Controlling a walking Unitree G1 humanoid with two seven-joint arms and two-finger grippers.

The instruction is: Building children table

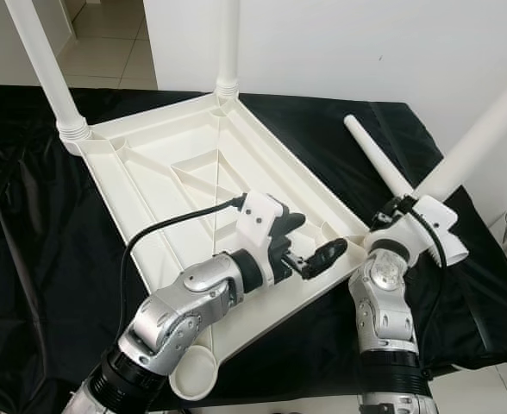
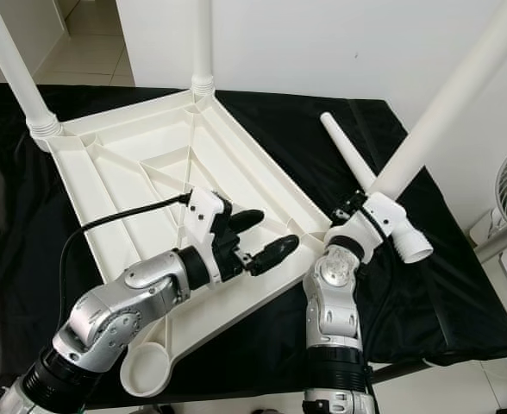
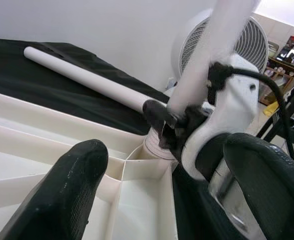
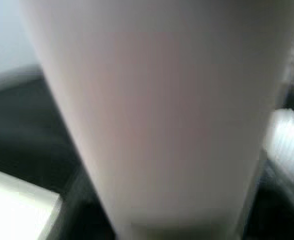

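The upturned white tabletop [image 1: 193,181] lies on the bench [image 1: 29,259], which is draped in black cloth, reaching from the far-left corner toward the near-right. Two legs already stand in its far sockets: one [image 1: 46,69] at the far-left, one [image 1: 228,47] at the far-middle. The socket [image 1: 193,375] at the near edge is empty.

The left tool [image 1: 309,246] sits with its fingers spread wide around the tabletop's right-hand rim, just beside the corner socket [image 3: 154,147], holding nothing that I can make out; it looks placed to steady the top.

A loose leg [image 1: 378,159] lies on the cloth toward the far-right corner, apart from the tabletop.

The right tool [image 1: 400,211] is clamped on a third leg [image 2: 452,103], which tilts up and out to the right, its threaded end [image 2: 413,244] held low, close by the tabletop's right-hand corner socket.

The risk I see: the long leg gives the wrist heavy leverage, so it may slip or twist in the grip as it swings toward the socket. If it enters at a tilt, the thread may cross or the tabletop may slide on the slick cloth.
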